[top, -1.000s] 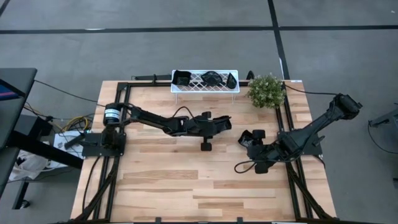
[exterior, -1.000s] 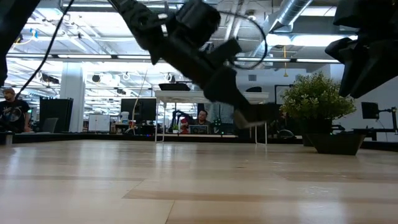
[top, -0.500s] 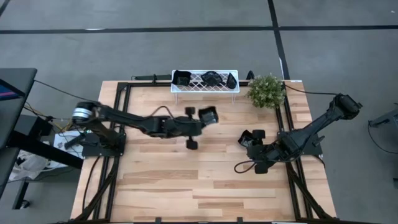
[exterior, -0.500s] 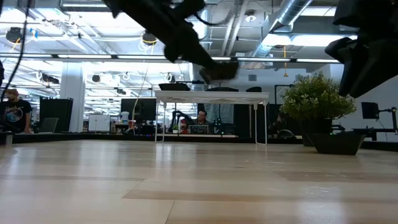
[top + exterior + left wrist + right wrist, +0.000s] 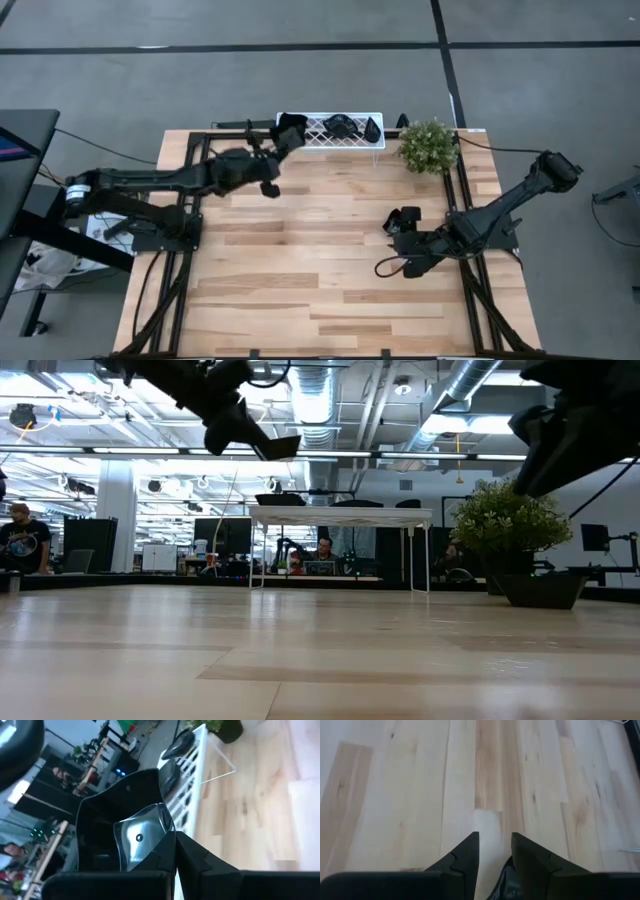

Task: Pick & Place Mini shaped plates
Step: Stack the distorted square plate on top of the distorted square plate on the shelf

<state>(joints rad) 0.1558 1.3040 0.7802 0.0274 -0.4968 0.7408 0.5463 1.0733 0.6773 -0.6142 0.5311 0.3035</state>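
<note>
My left gripper [image 5: 283, 138] is shut on a mini shaped plate [image 5: 139, 838], a glossy black square dish. It hangs in the air over the left end of the white lattice rack [image 5: 330, 131], and the low view shows the plate [image 5: 276, 448] above the rack's top. Two more black plates [image 5: 340, 124] [image 5: 372, 127] lie in the rack, and a third at the left end is partly under my gripper. My right gripper [image 5: 402, 224] hovers over the table's right half. Its fingers [image 5: 465, 852] stand a little apart over a black plate on the table. My left gripper pinches the square plate between its two fingers at one edge [image 5: 162, 832]. The plate's hollow side faces the wrist camera. The plate is lifted clear, above the rack's left end.
A green potted plant [image 5: 428, 145] stands at the rack's right end near the far right corner. Black frame rails [image 5: 462, 200] run along the table's sides. Bare wood [image 5: 300, 270] fills the middle and near part. People sit at desks [image 5: 322, 550] beyond the far edge.
My left gripper has swung from the middle of the table toward the far edge and the left, rising as it went. It has carried the plate to a spot above the rack's left end and has stayed shut on it.
</note>
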